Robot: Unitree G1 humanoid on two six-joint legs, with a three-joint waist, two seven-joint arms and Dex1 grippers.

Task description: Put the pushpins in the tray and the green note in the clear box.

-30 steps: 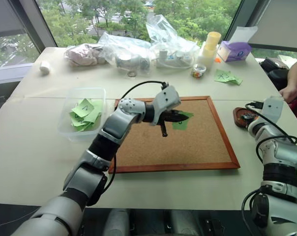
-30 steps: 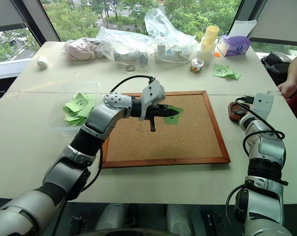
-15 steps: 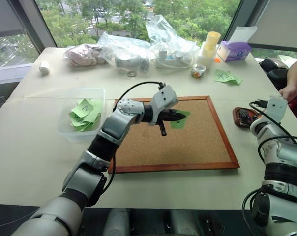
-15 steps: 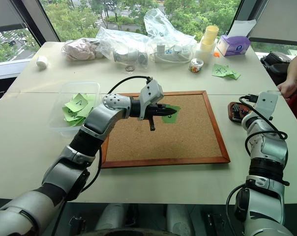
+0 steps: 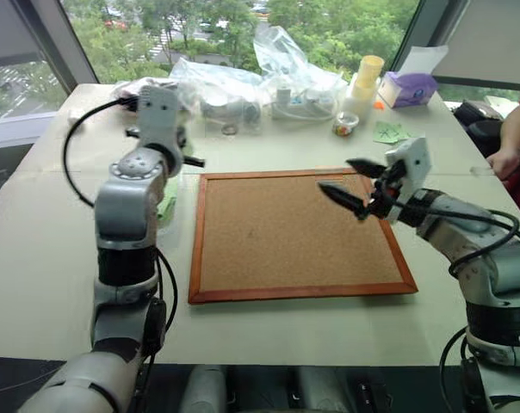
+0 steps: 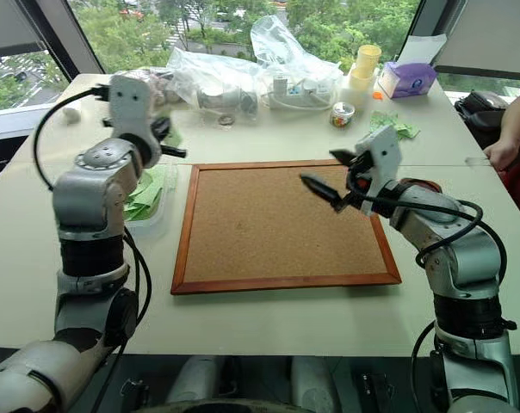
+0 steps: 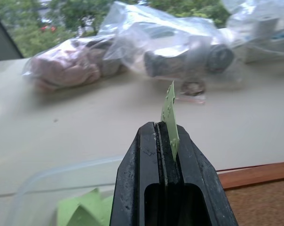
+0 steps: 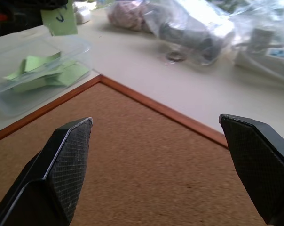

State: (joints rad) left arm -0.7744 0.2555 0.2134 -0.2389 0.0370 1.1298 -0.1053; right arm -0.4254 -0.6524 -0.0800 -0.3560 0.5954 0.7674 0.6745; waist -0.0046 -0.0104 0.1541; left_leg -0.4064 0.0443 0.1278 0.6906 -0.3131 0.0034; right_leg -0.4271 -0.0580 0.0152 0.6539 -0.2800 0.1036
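1. The green note (image 7: pixel 170 118) stands edge-on, pinched between the shut fingers of the left hand (image 7: pixel 169 136), its free end sticking out past the fingertips.
2. In the right wrist view the same note hangs from that hand above the far end of the clear box (image 8: pixel 19 96).
3. The clear box sits on the bench (image 5: pixel 62 258) below and just short of the left hand, holding a loose bunch of green slips (image 8: pixel 43 75); it lies beside one short edge of the corkboard (image 5: pixel 294 237).
4. The right hand (image 5: pixel 356 185) hovers over the corkboard's far right part with its jaws spread wide and nothing between them; bare cork shows between its two fingers (image 8: pixel 67 162).
5. The tray (image 6: pixel 425 183) is partly hidden just behind the right arm, beside the corkboard's right edge; its contents cannot be made out.
6. Beyond the left hand lie clear plastic bags (image 7: pixel 170 47) on the bench.
7. Beyond the right hand are more green slips (image 5: pixel 389 132), a small jar (image 5: pixel 346 126) and a purple box (image 5: pixel 411 88).
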